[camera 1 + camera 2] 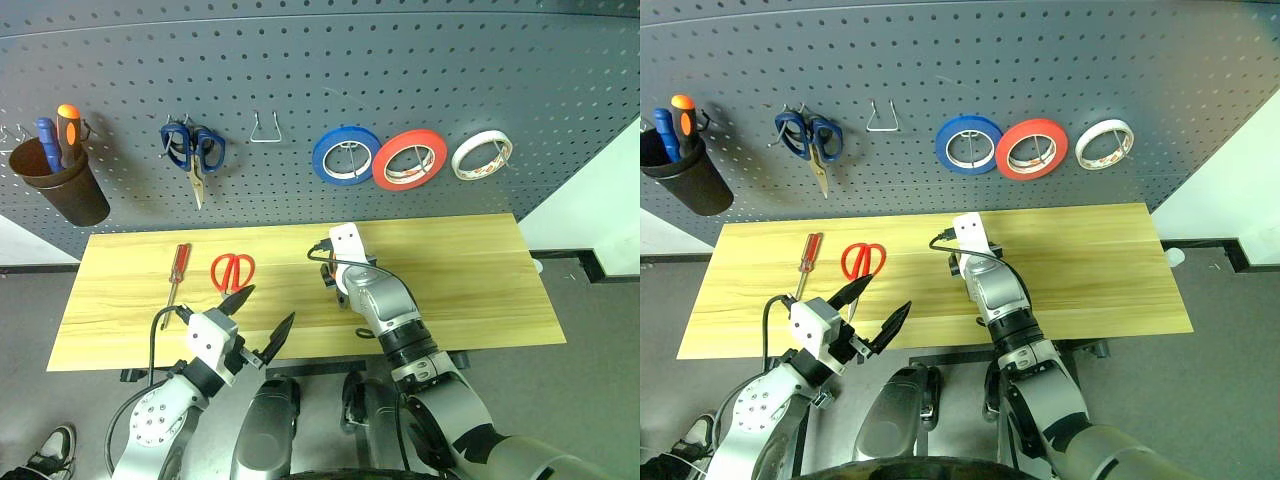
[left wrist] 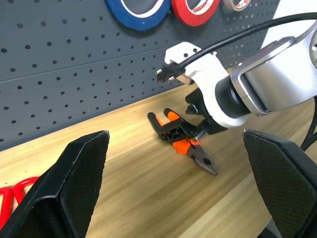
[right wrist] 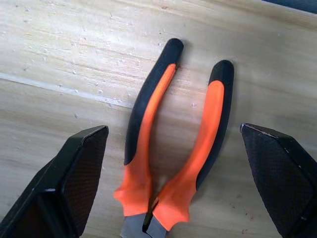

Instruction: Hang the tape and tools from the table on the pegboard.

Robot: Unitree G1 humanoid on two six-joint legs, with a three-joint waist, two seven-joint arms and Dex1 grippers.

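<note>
The pliers (image 3: 171,144) lie flat on the table (image 1: 470,290), near its middle, handles spread in a narrow V toward the pegboard (image 1: 320,90) and the steel nose pointing back toward the robot. They look like the heaviest thing here — solid metal at the head, so the weight will hang toward the nose once lifted. The orange-and-black sleeves look rubbery and should give the fingers a sure bite; the bare steel would be slicker. I would take both handles together, close to the pivot, so the tool does not swing or splay.

The right gripper (image 3: 173,188) hangs just over them, jaws released and wide, one finger on either side of the handles, touching nothing. The left gripper (image 1: 262,322) waits at the near edge of the table, also spread open and empty.

Further left on the wood lie the red-handled scissors (image 1: 232,270) and, beside them, the slim screwdriver (image 1: 177,275) — light, stiff things, the scissors easiest by a loop. The red tape (image 1: 409,158) already sits on the board between the blue roll (image 1: 346,153) and the white roll (image 1: 481,154). An empty wire hook (image 1: 265,130) stands free near the blue-handled scissors (image 1: 193,148).
</note>
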